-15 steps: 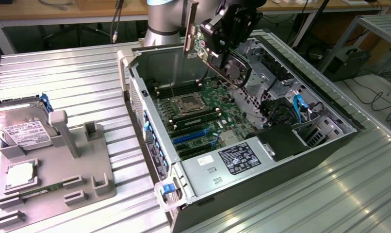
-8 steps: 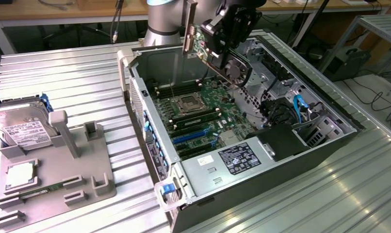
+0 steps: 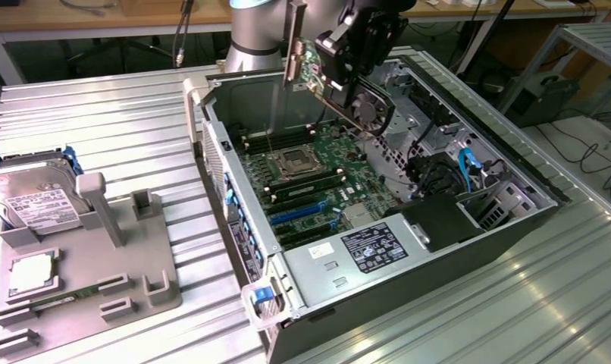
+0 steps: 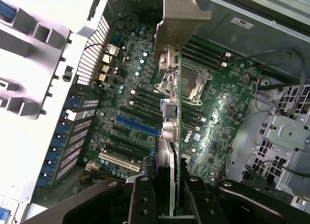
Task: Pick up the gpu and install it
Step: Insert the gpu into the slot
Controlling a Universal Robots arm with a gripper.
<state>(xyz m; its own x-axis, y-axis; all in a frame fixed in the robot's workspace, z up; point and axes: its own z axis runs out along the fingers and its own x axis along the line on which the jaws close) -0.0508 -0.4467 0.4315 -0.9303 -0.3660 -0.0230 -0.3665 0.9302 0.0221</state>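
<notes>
Grips the gpu (image 3: 361,102) edge-on between clenched fingers (image 4: 143,200), holding it raised above the motherboard (image 3: 336,163), over the open case (image 3: 220,152) on the worktop (image 3: 114,114).

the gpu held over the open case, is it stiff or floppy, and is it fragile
Probably stiff: the gpu stands straight edge-on out of the gripper without sagging. Likely fragile: its green board carries exposed parts. The metal bracket at its far end could lever it in the grip.

Lab/workshop: open PC case (image 3: 437,292) on ribbed metal bench (image 3: 114,129), desks (image 3: 83,19), cables (image 3: 596,155) behind.
</notes>
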